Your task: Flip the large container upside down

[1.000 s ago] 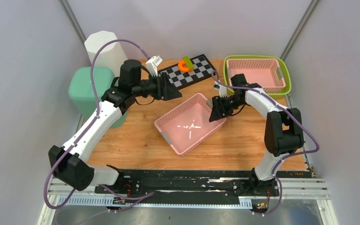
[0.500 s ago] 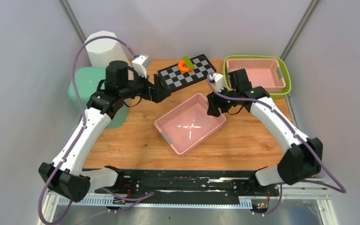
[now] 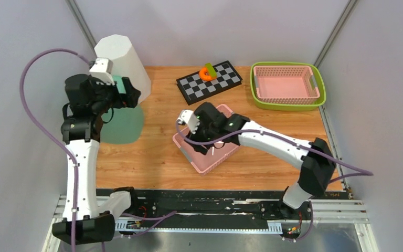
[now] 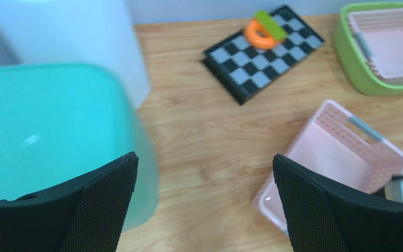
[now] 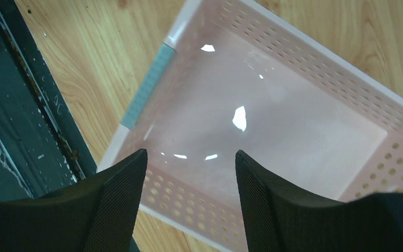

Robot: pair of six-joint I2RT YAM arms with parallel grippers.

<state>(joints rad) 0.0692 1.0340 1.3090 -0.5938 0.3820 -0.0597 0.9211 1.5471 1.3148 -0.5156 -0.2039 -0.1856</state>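
Large container, pink perforated basket (image 5: 273,121), sits open side up on wooden table (image 4: 204,121), directly beneath right gripper (image 5: 189,155). Right gripper fingers spread, nothing between them, hovering over basket's inside near end with grey handle (image 5: 147,86). Left gripper (image 4: 204,157) spread wide, empty, well apart from basket; teal container (image 4: 47,131) just below its left finger.
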